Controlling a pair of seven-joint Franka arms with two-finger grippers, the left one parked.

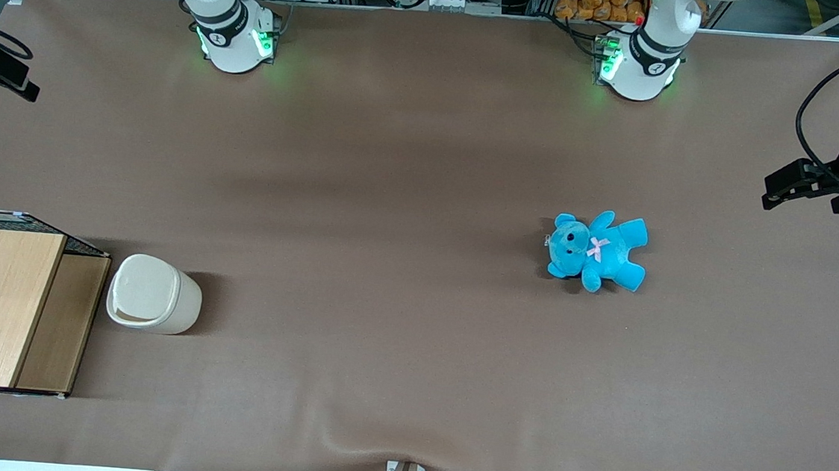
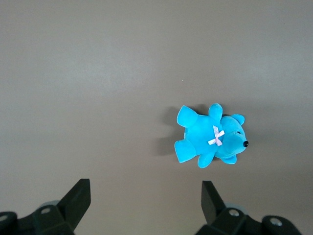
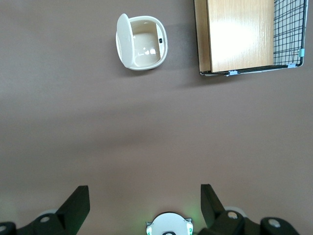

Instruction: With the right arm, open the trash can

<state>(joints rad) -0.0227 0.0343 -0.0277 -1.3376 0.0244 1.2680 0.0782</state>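
Note:
The cream-white trash can stands on the brown table toward the working arm's end, beside the wire crate. In the right wrist view the trash can shows from above with its lid tipped up on edge and the inside bare. My right gripper is open and empty. It hangs high above the table, well apart from the can and nearer to its own base. In the front view the right gripper shows as a dark shape at the table's end, farther from the camera than the can.
A wooden-topped wire crate stands beside the can and also shows in the right wrist view. A blue teddy bear lies toward the parked arm's end. The right arm's base is at the table's back edge.

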